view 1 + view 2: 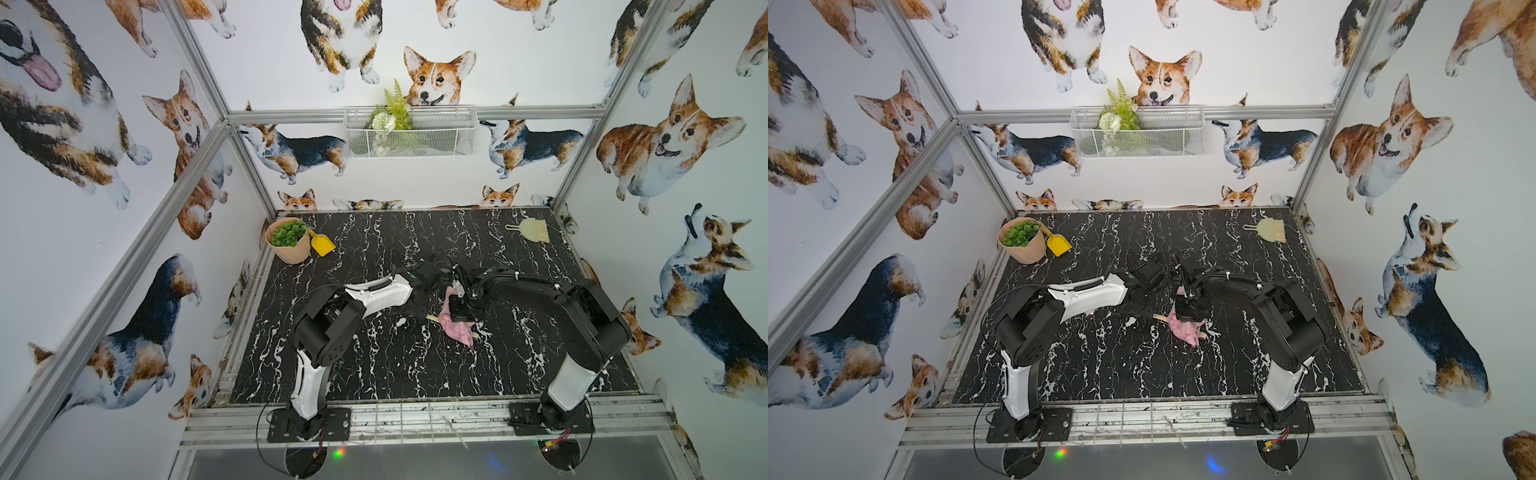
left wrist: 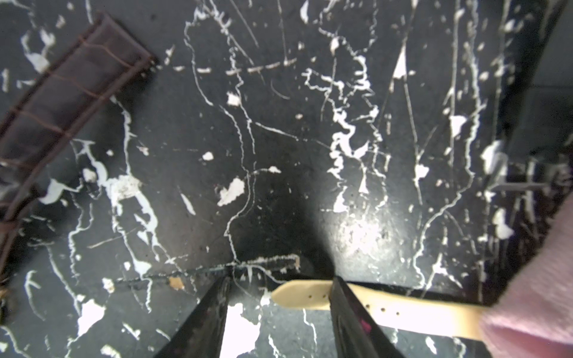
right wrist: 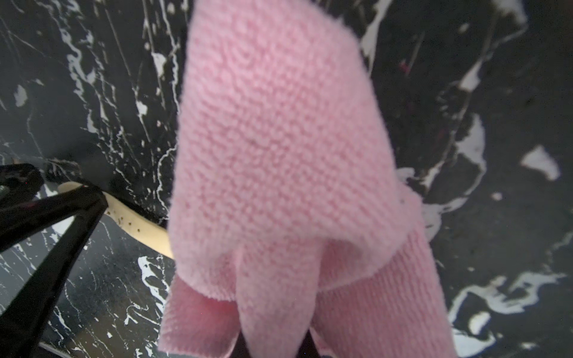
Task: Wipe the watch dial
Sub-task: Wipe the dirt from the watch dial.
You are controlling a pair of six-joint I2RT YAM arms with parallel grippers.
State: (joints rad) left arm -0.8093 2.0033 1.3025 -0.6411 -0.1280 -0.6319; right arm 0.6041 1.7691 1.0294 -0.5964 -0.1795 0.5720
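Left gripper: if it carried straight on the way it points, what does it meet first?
Probably the cream strap: one finger of the open left gripper stands right over it, with the table just beneath. Whether they already touch is unclear.

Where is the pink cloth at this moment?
In both top views the pink cloth lies mid-table, pinched by the right gripper and draped over the cream watch strap, just right of the left gripper.

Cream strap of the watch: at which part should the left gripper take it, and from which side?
Take the strap at its holed free end; the rest runs under the cloth. It lies flat on the table, so probably come from above, jaws across its width. The open left gripper stands over that end.
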